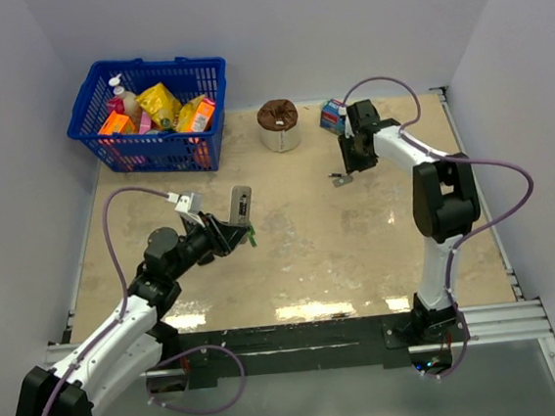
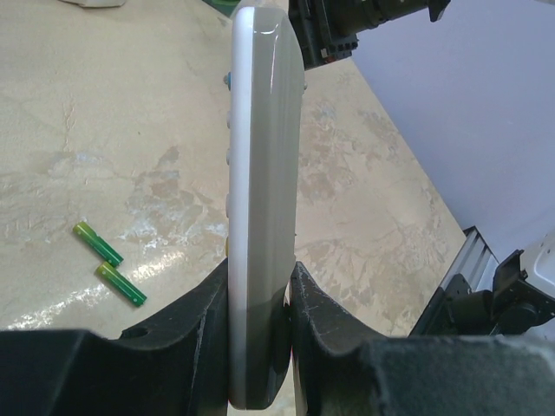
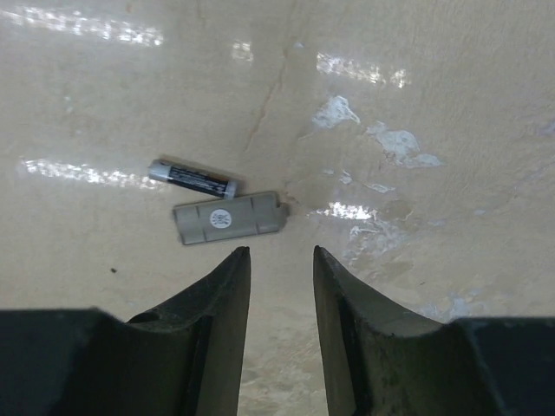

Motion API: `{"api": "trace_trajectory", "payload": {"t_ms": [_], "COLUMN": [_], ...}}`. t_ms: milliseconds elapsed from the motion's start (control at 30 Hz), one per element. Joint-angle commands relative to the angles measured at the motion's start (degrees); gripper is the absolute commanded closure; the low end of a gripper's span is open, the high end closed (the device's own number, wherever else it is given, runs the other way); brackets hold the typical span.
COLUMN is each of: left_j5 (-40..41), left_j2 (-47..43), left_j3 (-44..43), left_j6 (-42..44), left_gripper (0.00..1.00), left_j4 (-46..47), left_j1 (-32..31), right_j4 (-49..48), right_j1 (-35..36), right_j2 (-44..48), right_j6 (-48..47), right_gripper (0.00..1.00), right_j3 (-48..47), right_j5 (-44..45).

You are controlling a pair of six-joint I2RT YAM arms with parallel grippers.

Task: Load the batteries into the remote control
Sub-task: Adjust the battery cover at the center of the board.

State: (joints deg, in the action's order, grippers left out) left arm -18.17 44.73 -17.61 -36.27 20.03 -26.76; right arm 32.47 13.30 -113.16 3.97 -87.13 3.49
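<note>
My left end effector (image 2: 258, 290) grips the remote (image 2: 260, 199) edge-on. My right end effector (image 3: 282, 260) hangs released near the battery (image 3: 192, 178) on the table (image 3: 434, 87). It looks light, slick and likely to roll, so I'd pinch it mid-barrel.

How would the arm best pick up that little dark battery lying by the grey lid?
Probably from straight above, pinching across the small dark cylindrical battery near its silver end: it lies flat, and the flat grey plastic cover crowds its other end.
</note>
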Motion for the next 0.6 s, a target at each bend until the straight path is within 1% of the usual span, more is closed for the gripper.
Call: {"api": "trace_trajectory", "payload": {"t_ms": [0,267,567], "left_j5": [0.2,-0.1,-0.6], "left_j2": [1.0,1.9,2.4], "left_j3": [-3.0,-3.0,-3.3], "left_j6": [1.8,1.5,1.2], "left_gripper": [1.0,1.0,1.0], "left_j4": [1.9,2.4,2.4], "left_j1": [-0.1,-0.1,-0.1], "right_j4": [1.3,-0.9,-1.2], "right_j1": [-1.2,-1.3,-1.3], "right_j2": [-1.0,-4.6,-7.6], "right_j6": [0.6,-1.0,-2.3], "right_gripper": [0.62,0.69,0.7], "right_j3": [-2.5,-2.9,-4.4], "right_j5": [0.3,-1.7,-2.2]}}
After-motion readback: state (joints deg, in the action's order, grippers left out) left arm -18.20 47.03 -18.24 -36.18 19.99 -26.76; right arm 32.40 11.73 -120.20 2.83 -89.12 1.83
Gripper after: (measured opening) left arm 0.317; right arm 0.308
